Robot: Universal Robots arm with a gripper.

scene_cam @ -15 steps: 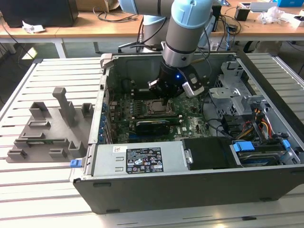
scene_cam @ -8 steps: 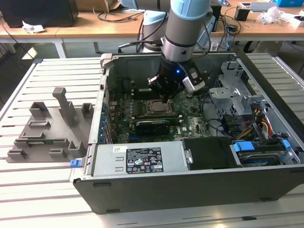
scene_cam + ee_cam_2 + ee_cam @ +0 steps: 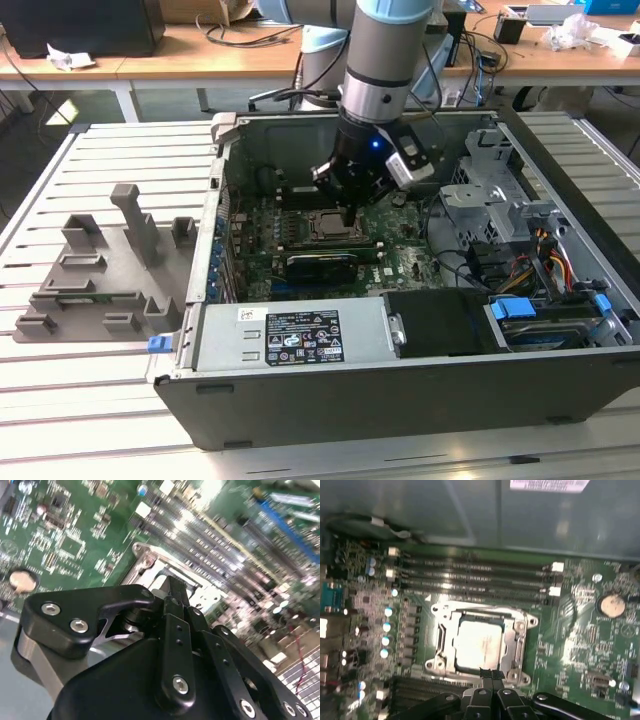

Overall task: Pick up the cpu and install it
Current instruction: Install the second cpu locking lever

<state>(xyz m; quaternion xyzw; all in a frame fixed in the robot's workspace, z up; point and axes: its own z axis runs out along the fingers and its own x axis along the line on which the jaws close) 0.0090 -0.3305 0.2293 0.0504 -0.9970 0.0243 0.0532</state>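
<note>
Now the cpu (image 3: 477, 645) is lying flat inside its socket frame (image 3: 517, 645) on the motherboard (image 3: 570, 645). Its silver top is facing up and its edges are sitting square to the metal surround, so the placing part of the job is looking done, or very nearly so. The gripper (image 3: 489, 674) is hanging just above the near edge of that frame. Its two black fingers are drawn together into one narrow point and are carrying nothing. In the second wrist view the tip is pointing down at the frame's rim, though whether it is touching the metal or hovering just clear I cannot tell. My reading is that the work is sitting at the seating stage, with the chip down and the arm close over it. Any further move here is calling for care: a straight path with no sideways drag across the chip or the frame, and light force, since the socket underneath is likely delicate. Just beside the socket, the long memory slots (image 3: 470, 572) are running parallel to one edge, and a coin battery (image 3: 612, 605) is sitting further off on the board. Outward again, the open computer case (image 3: 400, 390) is resting on a slatted table (image 3: 100, 400), and a grey holder tray (image 3: 100, 270) is standing well apart, toward the exterior view's left.
</note>
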